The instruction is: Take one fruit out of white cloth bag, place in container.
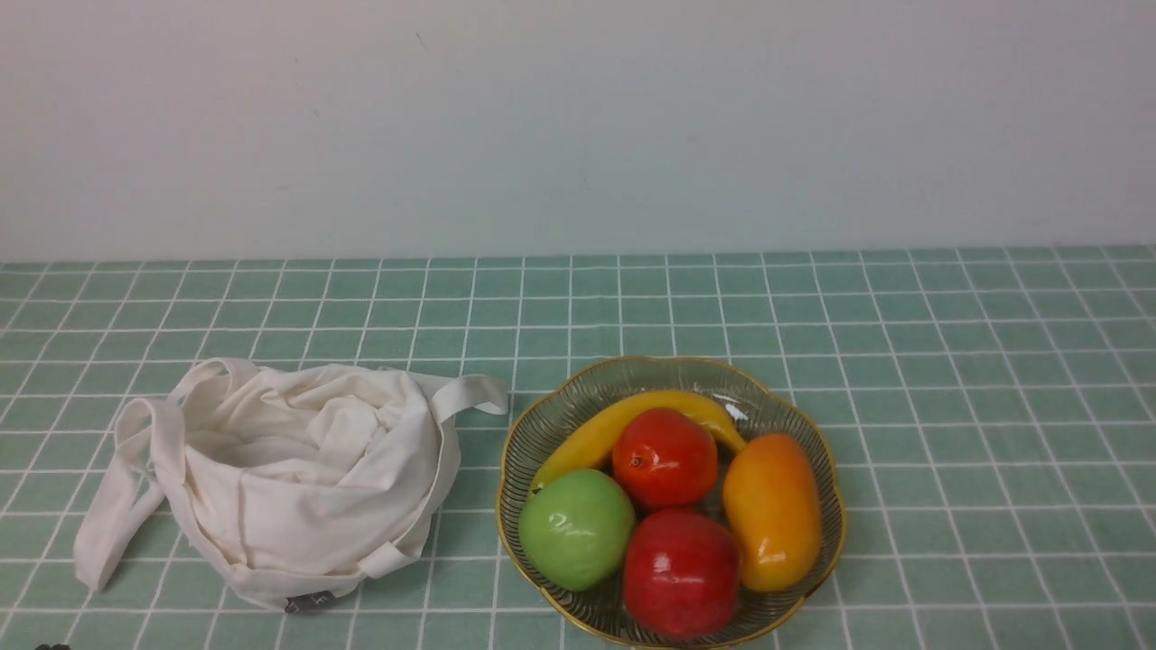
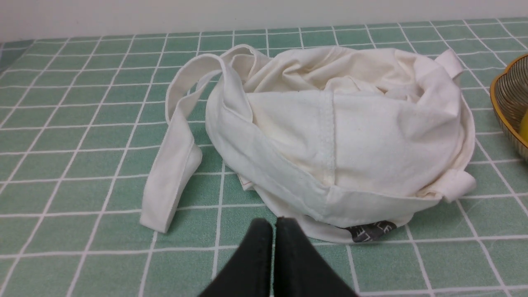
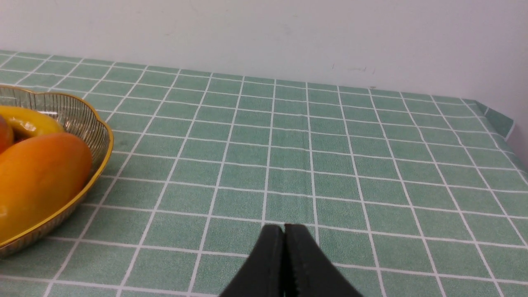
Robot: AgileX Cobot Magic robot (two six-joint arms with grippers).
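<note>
Both pincers are pressed closed and hold nothing: the left pincer (image 2: 273, 225) shows at the bottom centre of the left wrist view with its two black fingers touching, just short of the bag's hem, and the right pincer (image 3: 284, 231) shows at the bottom centre of the right wrist view, shut over bare checked cloth. Neither arm appears in the front view. The crimson apple (image 1: 681, 571) already lies in the glass bowl (image 1: 515, 451), at the lower middle of that frame, touching the green apple (image 1: 576, 527) to its left and sitting below the orange-red fruit (image 1: 664, 457), with a mango (image 1: 773, 511) to its right and a banana (image 1: 623, 422) behind. By that, I judge the task to be done. The bowl sits lower centre-right on the worktop (image 1: 975, 433), and the white cloth bag (image 1: 298, 478) lies crumpled at lower left, close beside the bowl but apart from it. In the front view its mouth shows only folds and no fruit. The left pincer is the nearer one to the bag, the right one nearer the bowl, whose rim fills the left edge of its view. The apple is round, so it has no long axis to line up with. A small dark tag (image 2: 370, 231) at the bag's hem carries pale marks too blurred to read; no other writing shows.
</note>
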